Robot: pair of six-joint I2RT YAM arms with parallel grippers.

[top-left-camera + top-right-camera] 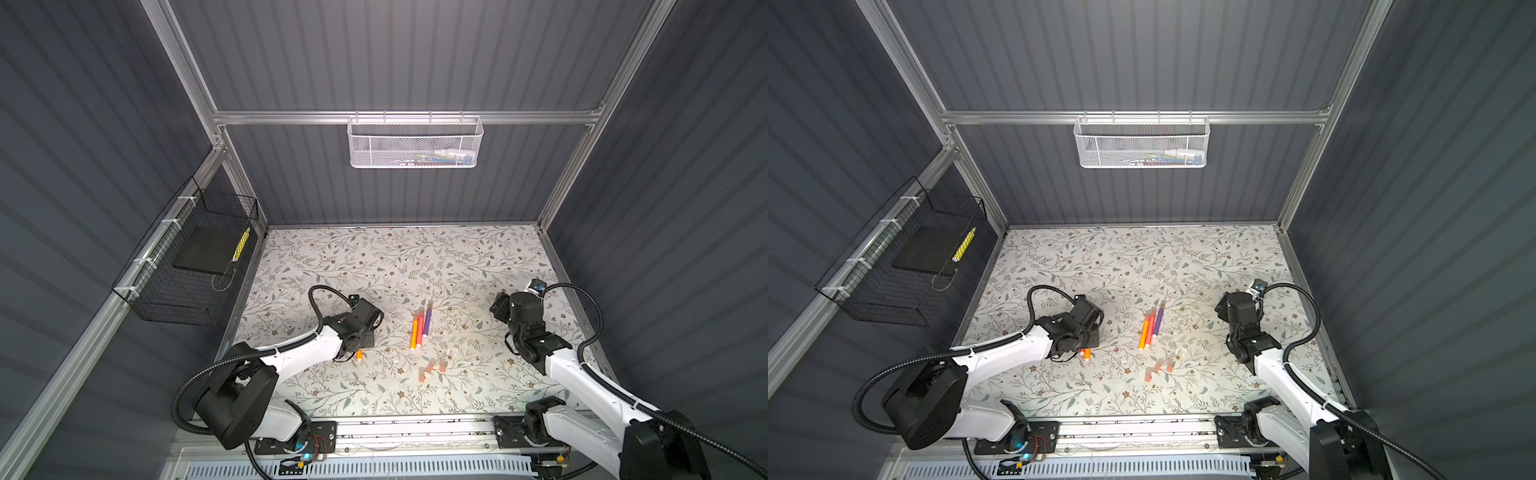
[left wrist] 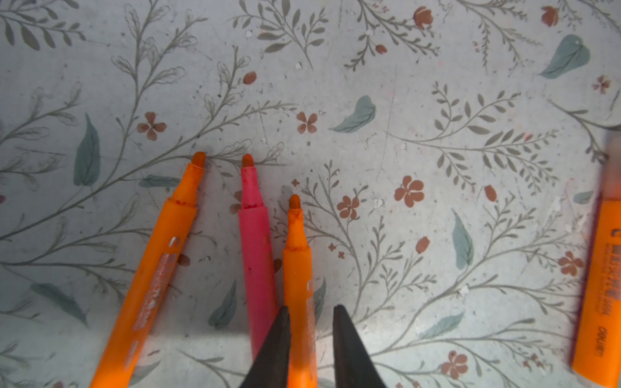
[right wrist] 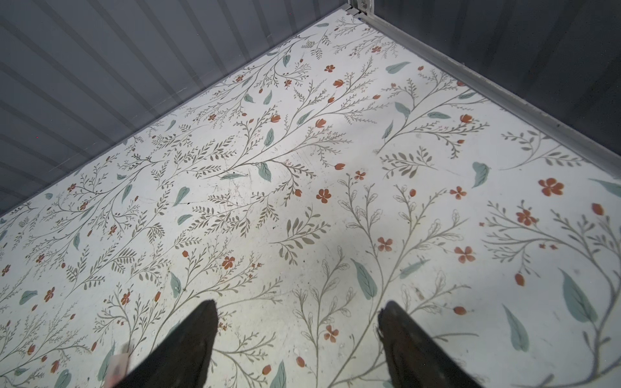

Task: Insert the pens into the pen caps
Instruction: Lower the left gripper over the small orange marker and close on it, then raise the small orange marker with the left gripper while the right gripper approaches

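Note:
Three uncapped pens lie side by side in the left wrist view: an orange pen (image 2: 158, 268), a pink-red pen (image 2: 257, 255) and a second orange pen (image 2: 299, 255). My left gripper (image 2: 311, 307) is part open around that second orange pen, low over the table. Only the pen's end (image 1: 358, 354) shows under the gripper in a top view. Mid-table lie an orange pen (image 1: 414, 332), a pink-red pen (image 1: 420, 328) and a purple pen (image 1: 427, 320). Loose pen caps (image 1: 430, 365) (image 1: 1158, 365) lie just in front of them. My right gripper (image 3: 297, 304) hangs open and empty over bare table at the right.
A white mesh basket (image 1: 415, 143) hangs on the back wall. A black wire basket (image 1: 187, 266) on the left wall holds a yellow patterned stick (image 1: 241, 245). Grey walls close in three sides, and a metal rail (image 1: 415, 428) runs along the front.

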